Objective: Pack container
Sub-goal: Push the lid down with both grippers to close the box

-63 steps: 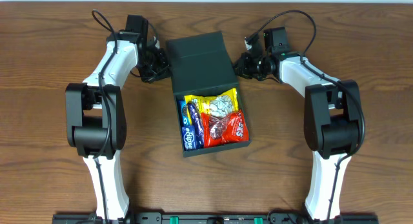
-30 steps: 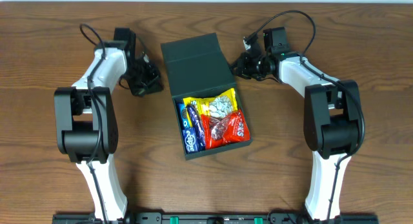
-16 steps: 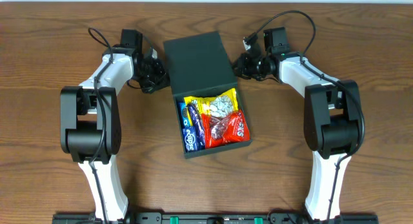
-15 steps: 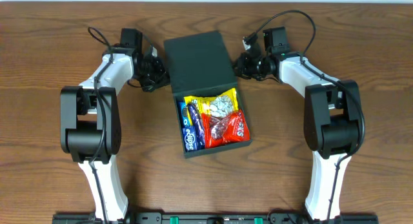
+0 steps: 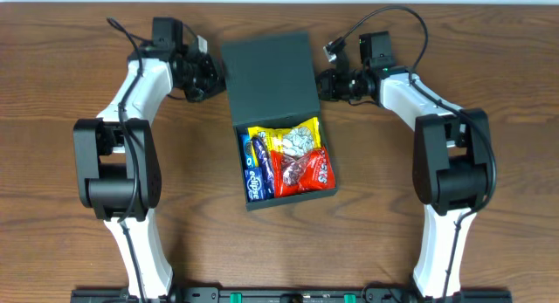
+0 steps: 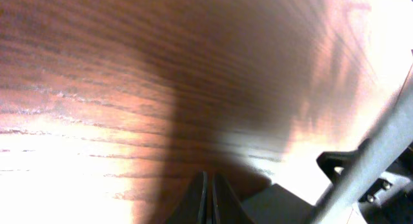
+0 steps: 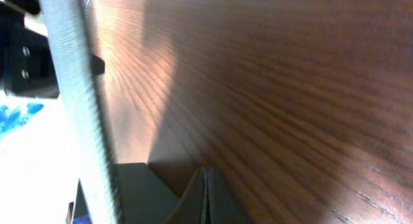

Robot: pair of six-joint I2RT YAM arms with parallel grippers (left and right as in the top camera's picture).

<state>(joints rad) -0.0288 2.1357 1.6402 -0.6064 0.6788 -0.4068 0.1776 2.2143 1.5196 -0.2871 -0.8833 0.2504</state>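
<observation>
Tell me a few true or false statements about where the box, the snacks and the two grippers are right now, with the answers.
1. The container has its lid shut. False: the lid is open.
2. The red packet lies inside the container. True.
3. The left gripper holds the blue packet. False: that packet lies in the container, and the gripper is beside the lid.
4. The right gripper is at the lid's other side. True.

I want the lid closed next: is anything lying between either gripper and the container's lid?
Nothing visible does. The left gripper sits by the left edge of the lid of the container, and the right gripper sits by its right edge. Only bare table lies around them.
</observation>
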